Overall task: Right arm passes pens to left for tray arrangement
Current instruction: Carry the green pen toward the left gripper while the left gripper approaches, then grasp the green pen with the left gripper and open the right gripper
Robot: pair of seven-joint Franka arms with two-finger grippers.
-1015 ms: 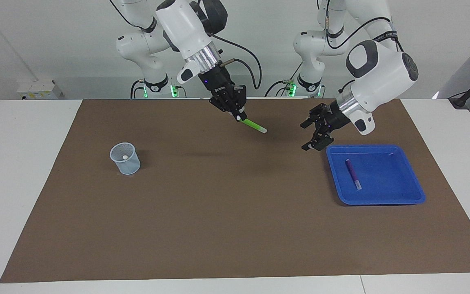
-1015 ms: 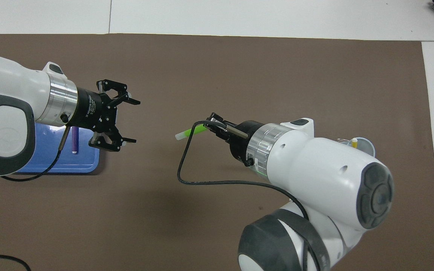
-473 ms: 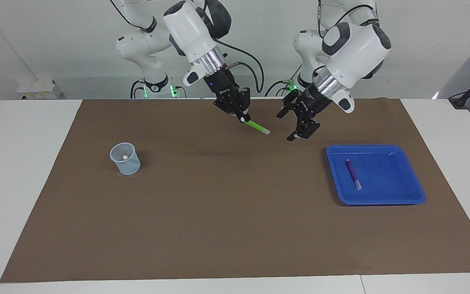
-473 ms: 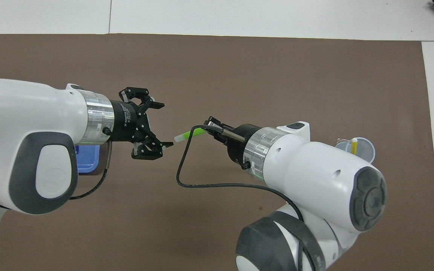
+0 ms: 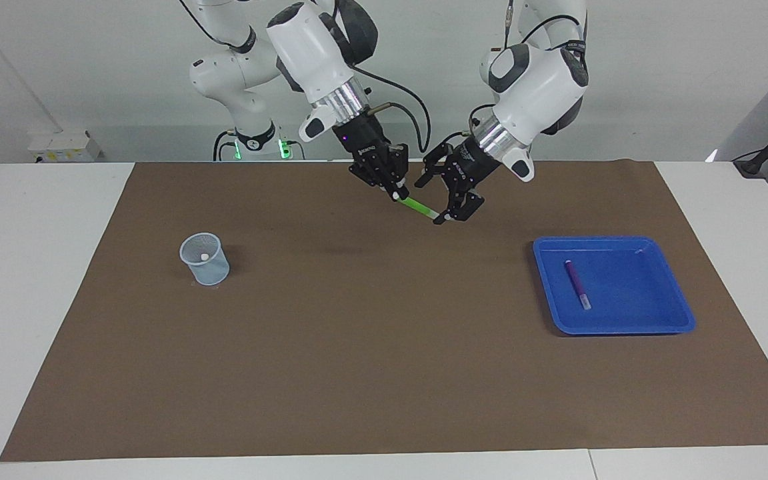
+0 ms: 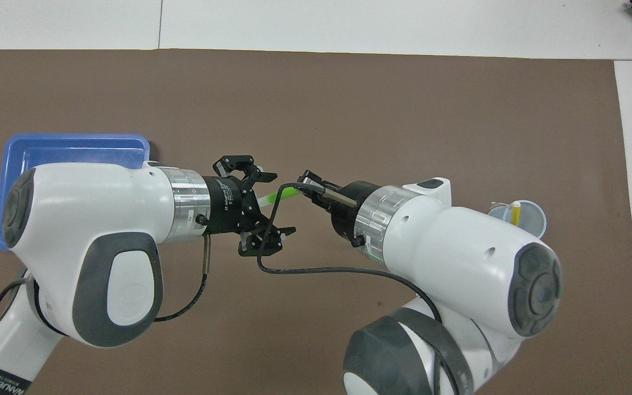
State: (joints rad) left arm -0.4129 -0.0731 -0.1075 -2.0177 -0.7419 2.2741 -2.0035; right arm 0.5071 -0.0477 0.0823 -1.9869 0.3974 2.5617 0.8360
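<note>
My right gripper [image 5: 394, 192] is shut on the green pen [image 5: 419, 207] and holds it in the air over the mat near the robots' edge, pale tip pointing toward the left arm. It also shows in the overhead view [image 6: 305, 182] with the green pen [image 6: 284, 193]. My left gripper [image 5: 432, 200] is open, and the pen's pale tip lies between its spread fingers [image 6: 265, 176]. The blue tray [image 5: 664, 320] lies at the left arm's end with the purple pen [image 5: 577, 285] in it. The yellow pen [image 6: 515, 211] stands in the cup.
A small translucent pale-blue cup [image 5: 205, 259] stands on the brown mat [image 5: 371, 347] at the right arm's end. In the overhead view the left arm covers most of the tray [image 6: 74, 144], and the right arm's black cable [image 6: 316, 269] hangs below its wrist.
My left gripper has swung from beside the tray toward the right gripper and now has its open fingers around the green pen's tip. The right gripper has held almost still.
</note>
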